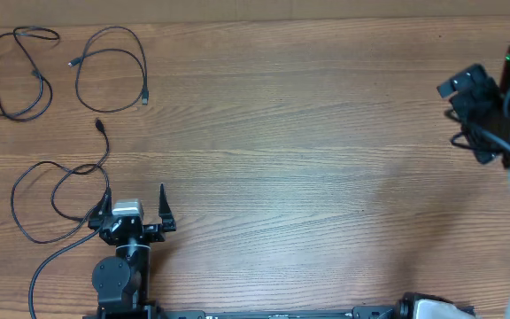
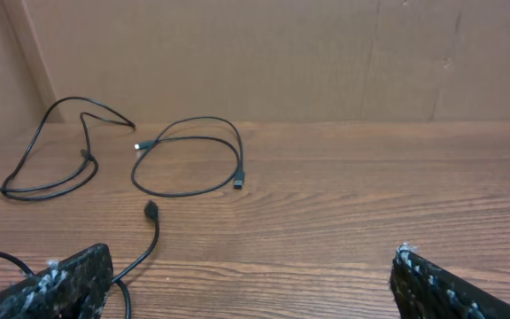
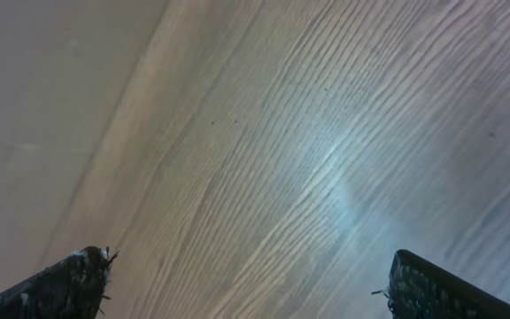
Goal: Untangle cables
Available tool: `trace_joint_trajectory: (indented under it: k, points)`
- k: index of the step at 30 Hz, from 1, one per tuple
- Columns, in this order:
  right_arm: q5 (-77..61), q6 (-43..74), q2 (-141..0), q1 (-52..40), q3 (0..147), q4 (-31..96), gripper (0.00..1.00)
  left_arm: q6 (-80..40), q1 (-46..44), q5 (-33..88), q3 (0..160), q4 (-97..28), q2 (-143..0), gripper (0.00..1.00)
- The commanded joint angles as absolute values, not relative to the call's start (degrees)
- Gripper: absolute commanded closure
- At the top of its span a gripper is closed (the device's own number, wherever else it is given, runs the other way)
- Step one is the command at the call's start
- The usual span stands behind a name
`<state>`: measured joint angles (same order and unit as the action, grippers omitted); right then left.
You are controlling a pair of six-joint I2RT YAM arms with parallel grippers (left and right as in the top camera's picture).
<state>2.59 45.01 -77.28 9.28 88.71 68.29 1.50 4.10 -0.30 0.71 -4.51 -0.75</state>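
Laid apart at far-left of brown wooden table (image 1: 326, 177): three thin black plug-ended cords (image 2: 238, 182), none crossing; nearest cord (image 2: 151, 211) running just beside left gripper (image 2: 251, 282), spread wide; right gripper (image 3: 246, 283) likewise spread, well apart; risk of snagging nearest cord, dragging it across others.

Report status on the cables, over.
Left gripper open, empty. Right gripper open, empty. Three cables lying apart, none crossing another. Nearest cable in the way, right beside left gripper.

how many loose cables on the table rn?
3. First cable in the far-left corner; second cable just right of it; third cable nearer the robot, left side. All lie apart, and none looks hidden. Arm wiring not counted.
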Motion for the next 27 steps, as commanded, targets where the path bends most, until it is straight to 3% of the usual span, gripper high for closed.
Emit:
trace_joint_trajectory:
  k: [1, 8, 17, 27]
  points:
    - [4.8, 44.9, -71.7, 9.3, 88.5, 68.4, 0.00, 2.2, 3.7, -1.0, 0.3, -4.4, -0.3, 0.00]
    - [6.3, 39.5, -58.4, 7.1, 76.6, 61.2, 0.00, 2.2, 3.7, -1.0, 0.3, -4.4, -0.3, 0.01]
    - [-1.4, 18.3, -31.2, 0.8, 42.5, 25.5, 0.00, 2.2, 3.7, -1.0, 0.3, -4.4, -0.3, 0.00]
    - [-4.6, 17.2, -11.5, -0.5, 16.2, 1.0, 0.00, 2.2, 3.7, -1.0, 0.3, -4.4, -0.3, 0.00]
